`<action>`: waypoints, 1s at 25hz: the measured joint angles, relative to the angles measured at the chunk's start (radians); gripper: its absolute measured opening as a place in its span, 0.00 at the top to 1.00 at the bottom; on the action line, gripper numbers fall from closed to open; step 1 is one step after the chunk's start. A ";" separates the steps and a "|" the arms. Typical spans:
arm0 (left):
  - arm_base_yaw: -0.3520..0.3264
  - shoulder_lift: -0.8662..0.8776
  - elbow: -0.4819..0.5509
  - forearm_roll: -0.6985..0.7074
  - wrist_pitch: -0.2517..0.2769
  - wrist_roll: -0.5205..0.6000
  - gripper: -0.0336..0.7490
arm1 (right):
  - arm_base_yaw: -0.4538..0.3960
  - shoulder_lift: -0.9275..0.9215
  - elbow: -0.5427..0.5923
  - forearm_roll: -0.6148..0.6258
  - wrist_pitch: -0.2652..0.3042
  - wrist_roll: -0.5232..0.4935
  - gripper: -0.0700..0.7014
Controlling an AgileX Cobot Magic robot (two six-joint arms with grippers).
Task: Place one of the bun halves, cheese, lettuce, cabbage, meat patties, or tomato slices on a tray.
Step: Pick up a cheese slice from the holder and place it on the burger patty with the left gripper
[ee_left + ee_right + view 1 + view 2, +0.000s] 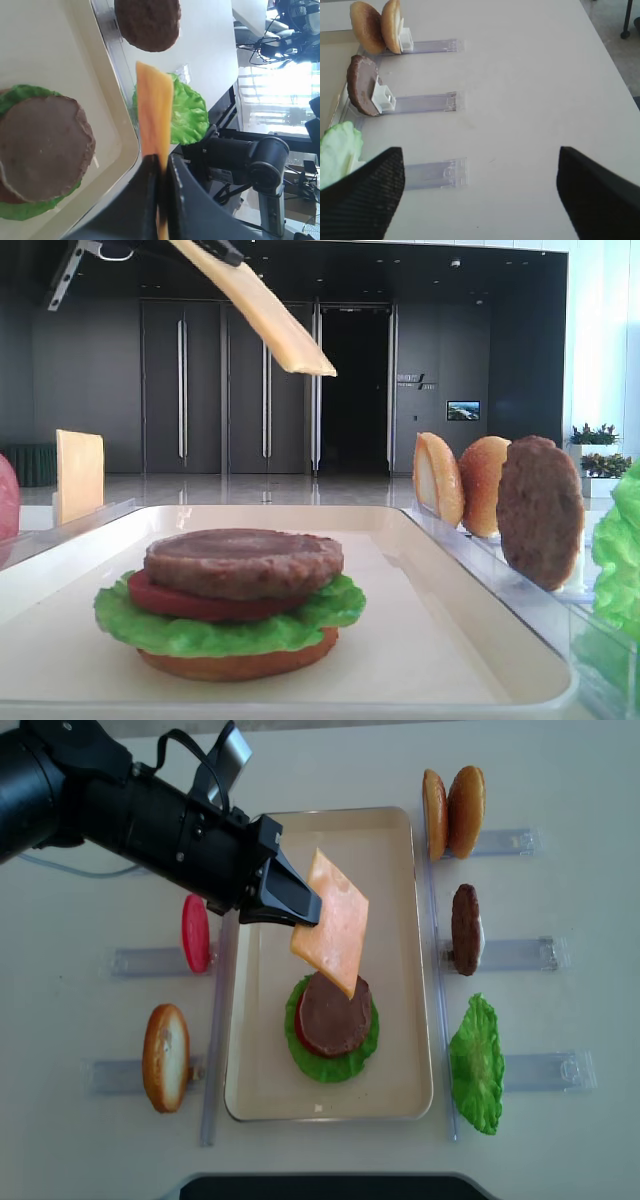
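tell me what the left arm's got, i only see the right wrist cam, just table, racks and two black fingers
Observer: The left gripper is shut on a cheese slice, held in the air above the tray.
Operator: whats on the tray already
Observer: A stack: bottom bun, lettuce, tomato, meat patty on top.
Operator: is the cheese over it
Observer: From overhead its lower corner overlaps the patty; the front view shows it well above.

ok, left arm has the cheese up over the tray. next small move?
Probably lower it toward the patty. The left gripper is shut on the cheese, which hangs tilted above the stack on the tray, not touching. Its lower corner already overlaps the patty from above.
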 joint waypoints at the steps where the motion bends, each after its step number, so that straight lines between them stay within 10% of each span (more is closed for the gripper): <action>1: 0.000 0.005 0.000 -0.001 0.000 0.015 0.93 | 0.000 0.000 0.000 0.000 0.000 0.000 0.15; 25: -0.089 0.187 0.000 -0.047 -0.040 0.064 0.93 | 0.000 0.000 0.000 0.000 0.000 0.000 0.15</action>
